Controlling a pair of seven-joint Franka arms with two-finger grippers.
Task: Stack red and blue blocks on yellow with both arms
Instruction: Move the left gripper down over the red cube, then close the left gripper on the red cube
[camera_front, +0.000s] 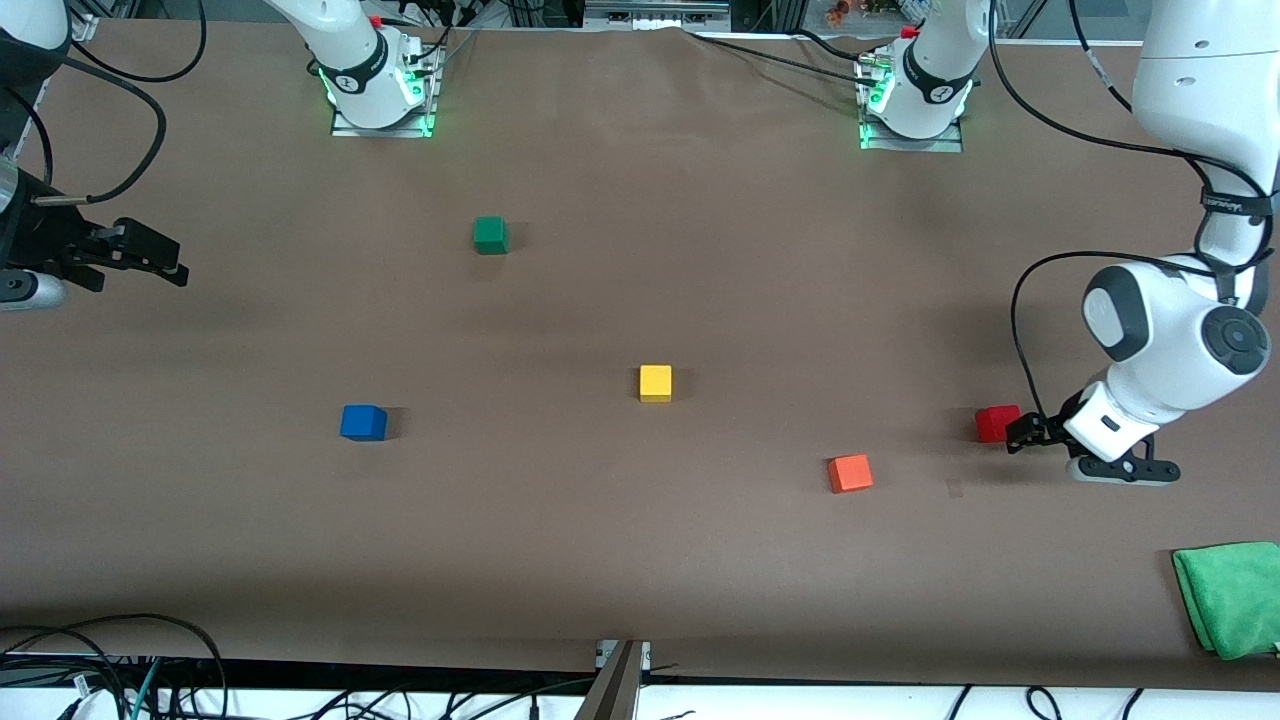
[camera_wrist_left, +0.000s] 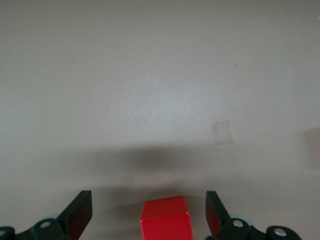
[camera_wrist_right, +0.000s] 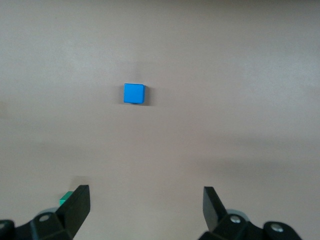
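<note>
Yellow cube (camera_front: 655, 383): set mid-worktop (camera_front: 640, 560), nothing stacked on it; both placements are judged outstanding. Red cube (camera_front: 996, 423): toward the left arm's end, framed between the spread fingers of the left tool (camera_front: 1022, 434), not yet pinched. Blue cube (camera_front: 363, 422): toward the right arm's end, untouched. Right tool (camera_front: 150, 258): held spread above the worktop's edge at that end, well apart from the blue cube. Orange cube (camera_front: 850, 473): stands between red and yellow, nearer the camera, near the carrying path. Green cube (camera_front: 490, 235), green cloth (camera_front: 1230, 595): well clear. Open room is left all round yellow
</note>
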